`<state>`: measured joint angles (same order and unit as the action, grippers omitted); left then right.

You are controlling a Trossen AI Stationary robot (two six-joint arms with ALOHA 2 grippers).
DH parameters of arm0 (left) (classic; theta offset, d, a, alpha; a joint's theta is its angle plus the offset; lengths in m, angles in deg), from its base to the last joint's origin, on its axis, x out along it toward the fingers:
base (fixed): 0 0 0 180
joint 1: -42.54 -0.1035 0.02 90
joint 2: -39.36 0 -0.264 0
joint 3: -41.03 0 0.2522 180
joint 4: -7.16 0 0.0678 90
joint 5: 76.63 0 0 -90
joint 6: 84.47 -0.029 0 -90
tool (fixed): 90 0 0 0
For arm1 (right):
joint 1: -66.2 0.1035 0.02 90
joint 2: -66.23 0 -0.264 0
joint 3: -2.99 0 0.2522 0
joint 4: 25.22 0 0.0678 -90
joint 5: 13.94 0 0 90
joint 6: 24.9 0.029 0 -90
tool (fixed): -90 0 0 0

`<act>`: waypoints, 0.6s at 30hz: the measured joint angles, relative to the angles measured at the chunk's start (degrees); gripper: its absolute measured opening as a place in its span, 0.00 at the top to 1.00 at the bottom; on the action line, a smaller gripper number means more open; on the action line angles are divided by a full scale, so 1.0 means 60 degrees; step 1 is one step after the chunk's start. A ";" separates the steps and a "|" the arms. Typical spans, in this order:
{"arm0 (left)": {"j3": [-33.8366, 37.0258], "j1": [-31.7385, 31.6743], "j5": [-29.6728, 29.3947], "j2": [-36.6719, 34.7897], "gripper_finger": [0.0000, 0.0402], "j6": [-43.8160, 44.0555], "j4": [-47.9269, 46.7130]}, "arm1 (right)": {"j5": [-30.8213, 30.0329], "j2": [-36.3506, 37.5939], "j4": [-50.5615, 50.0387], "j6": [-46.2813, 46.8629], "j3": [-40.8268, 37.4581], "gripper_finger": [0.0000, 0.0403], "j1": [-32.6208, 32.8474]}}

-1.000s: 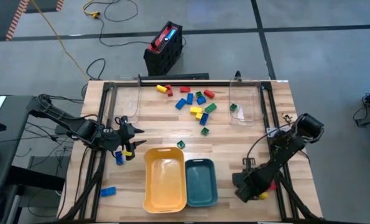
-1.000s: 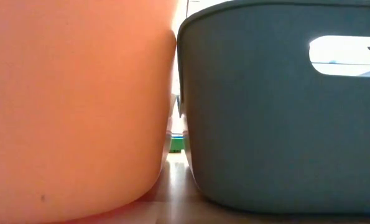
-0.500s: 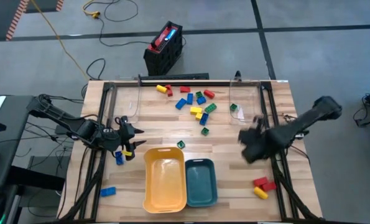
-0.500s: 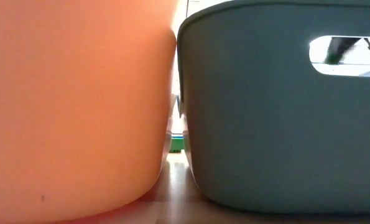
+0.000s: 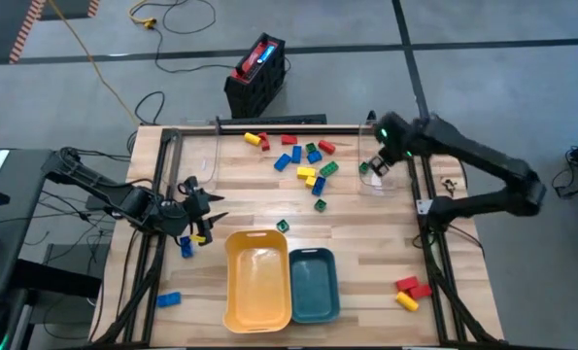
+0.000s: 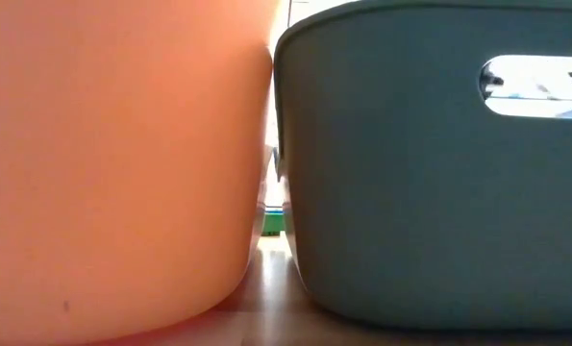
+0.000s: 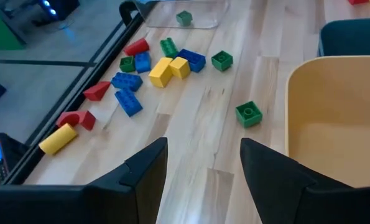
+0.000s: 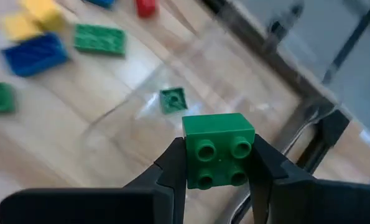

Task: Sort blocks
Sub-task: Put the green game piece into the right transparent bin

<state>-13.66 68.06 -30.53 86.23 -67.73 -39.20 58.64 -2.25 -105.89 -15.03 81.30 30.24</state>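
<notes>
Green block (image 8: 219,150) pinched over the clear container (image 8: 191,81)

The studded square plastic block sits clamped in the right gripper (image 8: 217,163) jaws above the container at the wooden counter's (image 5: 366,253) far right; left gripper (image 7: 203,171) jaws gape empty beside the smooth yellow tray (image 5: 258,282).

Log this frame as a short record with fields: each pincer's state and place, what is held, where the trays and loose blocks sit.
right pincer: shut on green block, over the clear container at the table's far right
container contents: one green block
left pincer: open, empty, near the table's left edge
trays: yellow tray and teal tray side by side at the near edge
loose blocks: cluster far centre
</notes>
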 joint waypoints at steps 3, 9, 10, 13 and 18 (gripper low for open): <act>0.0000 0.0000 -0.0008 0.0000 0.50 0.0032 -0.0081 | 0.0311 -0.1157 0.0044 -0.0923 -0.0004 0.72 -0.1063; 0.0000 0.0000 -0.0018 0.0000 0.50 0.0152 -0.0521 | 0.1268 -0.2687 0.1156 -0.1923 -0.0007 0.72 -0.2001; 0.0000 0.0000 -0.0020 0.0000 0.50 0.0167 -0.0546 | 0.1400 -0.2864 0.1232 -0.1954 -0.0007 0.71 -0.2118; 0.0000 0.0000 -0.0022 0.0000 0.50 0.0295 -0.0754 | 0.1576 -0.3363 0.1144 -0.2029 -0.0004 0.71 -0.2397; 0.0000 0.0000 -0.0159 0.0000 0.50 0.0305 -0.0865 | 0.1681 -0.4010 0.1381 -0.2083 -0.0004 0.71 -0.2427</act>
<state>-13.66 68.06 -31.48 86.23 -65.91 -44.38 68.72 -26.31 -97.61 -27.53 81.28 15.68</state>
